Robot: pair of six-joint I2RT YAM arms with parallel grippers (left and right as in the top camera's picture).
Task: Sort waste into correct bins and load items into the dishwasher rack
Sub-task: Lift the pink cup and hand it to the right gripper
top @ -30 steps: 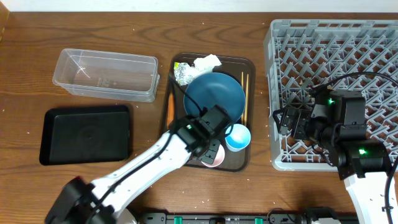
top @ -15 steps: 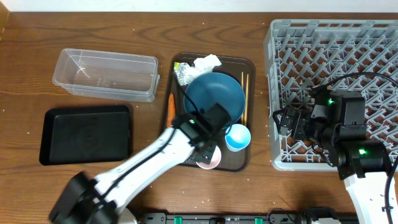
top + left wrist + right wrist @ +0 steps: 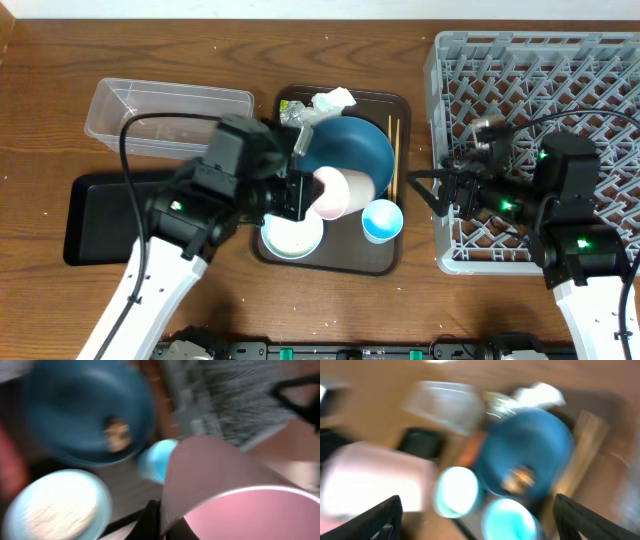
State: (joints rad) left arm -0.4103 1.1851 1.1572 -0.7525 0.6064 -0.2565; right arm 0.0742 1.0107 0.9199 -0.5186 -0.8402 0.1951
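My left gripper is shut on the wall of the small pink cup, holding it tilted above the brown serving tray. In the left wrist view the pink cup fills the lower right, its wall pinched in the left gripper. Below it lie the white bowl with rice, the light blue cup and the dark blue bowl, which holds a brown lump. My right gripper stands open beside the grey rack, nothing between its fingers.
White tissue and foil wrapper sit at the serving tray's far end, with the chopsticks along its right side. The clear tub and the black tray lie to the left. An orange carrot shows by the blue bowl.
My left gripper closed on the pink cup and lifted it off the serving tray, uncovering the white bowl. The right gripper swung left toward the tray.
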